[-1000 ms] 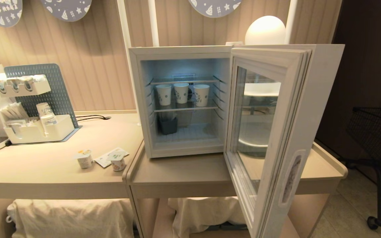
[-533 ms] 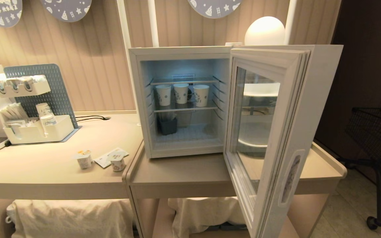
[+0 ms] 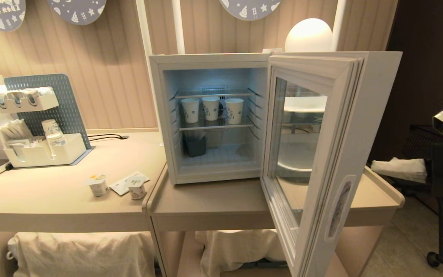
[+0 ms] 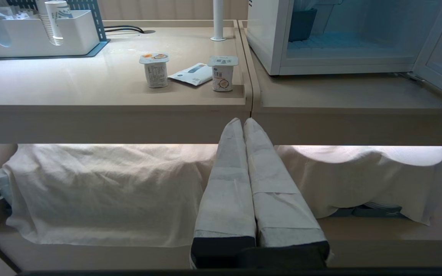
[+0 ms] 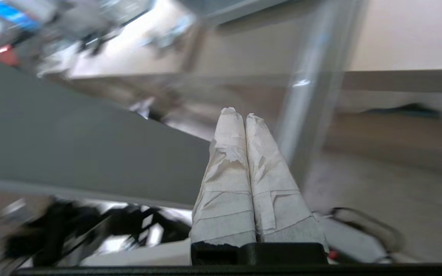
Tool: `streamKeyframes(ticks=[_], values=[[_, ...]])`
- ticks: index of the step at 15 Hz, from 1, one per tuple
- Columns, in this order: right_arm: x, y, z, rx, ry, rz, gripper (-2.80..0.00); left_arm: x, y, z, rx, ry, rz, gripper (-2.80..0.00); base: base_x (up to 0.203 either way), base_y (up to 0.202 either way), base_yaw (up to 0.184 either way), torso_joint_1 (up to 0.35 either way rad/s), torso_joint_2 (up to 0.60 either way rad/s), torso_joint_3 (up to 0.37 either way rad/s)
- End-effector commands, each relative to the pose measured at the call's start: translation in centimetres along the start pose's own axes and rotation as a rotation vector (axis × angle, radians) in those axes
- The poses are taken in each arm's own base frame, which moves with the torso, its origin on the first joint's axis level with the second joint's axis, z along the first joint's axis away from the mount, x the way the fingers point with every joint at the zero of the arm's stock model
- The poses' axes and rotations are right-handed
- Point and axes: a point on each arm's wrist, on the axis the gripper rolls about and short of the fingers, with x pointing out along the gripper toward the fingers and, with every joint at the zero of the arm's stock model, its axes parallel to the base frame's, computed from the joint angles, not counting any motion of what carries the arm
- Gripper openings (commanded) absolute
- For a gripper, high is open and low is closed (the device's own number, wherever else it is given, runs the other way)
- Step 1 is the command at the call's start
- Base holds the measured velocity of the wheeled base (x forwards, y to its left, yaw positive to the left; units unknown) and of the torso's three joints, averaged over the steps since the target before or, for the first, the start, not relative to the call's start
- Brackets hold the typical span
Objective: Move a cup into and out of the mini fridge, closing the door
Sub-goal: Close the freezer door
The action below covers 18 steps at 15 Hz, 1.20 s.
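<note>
The mini fridge [image 3: 210, 115] stands at the centre of the head view on the right-hand desk [image 3: 214, 204], lit inside. Its door [image 3: 313, 161] is swung wide open toward the camera, filling the lower right of centre. Three white paper cups [image 3: 210, 109] stand in a row on the middle wire shelf; a dark bin [image 3: 195, 145] sits below them at the fridge's left side.

On the left-hand desk [image 3: 52, 192], two small yogurt pots [image 3: 99, 185] flank a flat packet [image 3: 123, 184], and a white organiser tray [image 3: 46, 150] sits at the far left.

The right pincer [image 3: 398, 169] shows at the right edge of the head view, beyond the door, its wrapped fingers pressed together and empty. The left pincer [image 4: 243, 122] hangs low before the desk edge, fingers likewise clenched on nothing.
</note>
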Motion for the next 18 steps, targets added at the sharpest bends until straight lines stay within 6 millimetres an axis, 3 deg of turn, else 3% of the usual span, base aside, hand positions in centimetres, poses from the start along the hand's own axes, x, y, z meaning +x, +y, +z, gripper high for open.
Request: streamKeyframes(ticks=[1,4,9,14,16,18], values=[[4.0,-1.9,1.4,0.080,0.133,0.121,-2.80,0.0,0.0,0.0,-0.001,0.003,0.001,-2.80,0.000,0.000,0.000,0.000,0.00,0.000],[6.9,1.5,2.1,0.074,0.185,0.157,-2.80,0.0,0.0,0.0,-0.001,0.003,0.001,-2.80,0.000,0.000,0.000,0.000,0.00,0.000],[14.1,8.3,3.3,-0.046,0.116,-0.011,-2.80,0.0,0.0,0.0,-0.001,0.003,0.001,-2.80,0.000,0.000,0.000,0.000,0.00,0.000],[18.2,16.5,6.3,-0.191,-0.002,-0.015,-2.80,0.0,0.0,0.0,-0.001,0.003,0.001,-2.80,0.000,0.000,0.000,0.000,0.00,0.000],[21.4,18.4,5.4,-0.342,-0.050,-0.018,-2.80,0.0,0.0,0.0,-0.001,0.003,0.001,-2.80,0.000,0.000,0.000,0.000,0.00,0.000],[24.9,18.5,3.1,-0.450,-0.088,-0.105,-2.80,0.0,0.0,0.0,-0.001,0.003,0.001,-2.80,0.000,0.000,0.000,0.000,0.00,0.000]])
